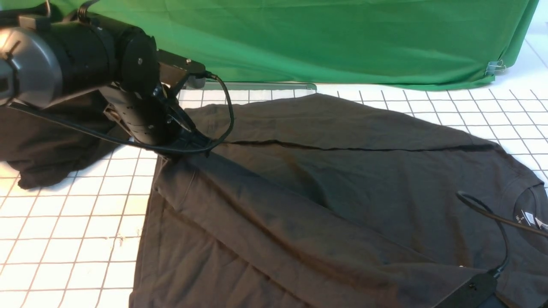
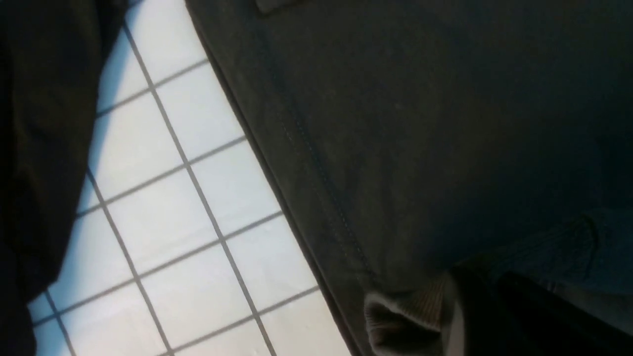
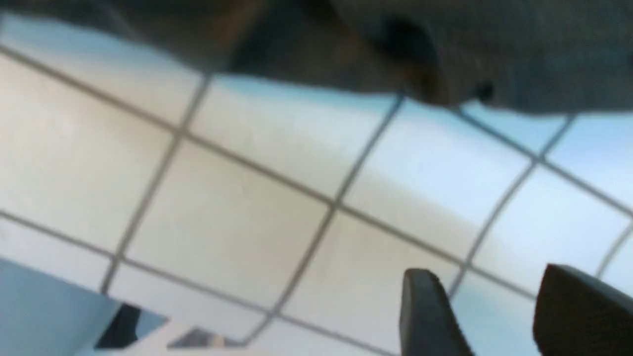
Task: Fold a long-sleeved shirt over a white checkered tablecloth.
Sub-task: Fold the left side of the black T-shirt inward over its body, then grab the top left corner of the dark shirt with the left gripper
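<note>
The dark long-sleeved shirt [image 1: 325, 188] lies spread over the white checkered tablecloth [image 1: 64, 222], one sleeve folded across its body and the neck with its label [image 1: 528, 218] at the right. At the shirt's far left corner my left gripper [image 1: 190, 143] holds the cloth up. In the left wrist view its dark fingers [image 2: 474, 316] stand together, with the ribbed cuff [image 2: 405, 309] bunched beside them. My right gripper [image 3: 494, 301] hangs open just above bare tablecloth [image 3: 247, 198] with nothing between its fingers. The shirt's edge [image 3: 445, 44] lies beyond it.
A black shapeless heap of cloth [image 1: 47, 145] lies at the left, under my left arm. A green cloth [image 1: 342, 38] hangs along the back. A part of my right arm with its cable [image 1: 471, 291] shows at the front right, over the shirt.
</note>
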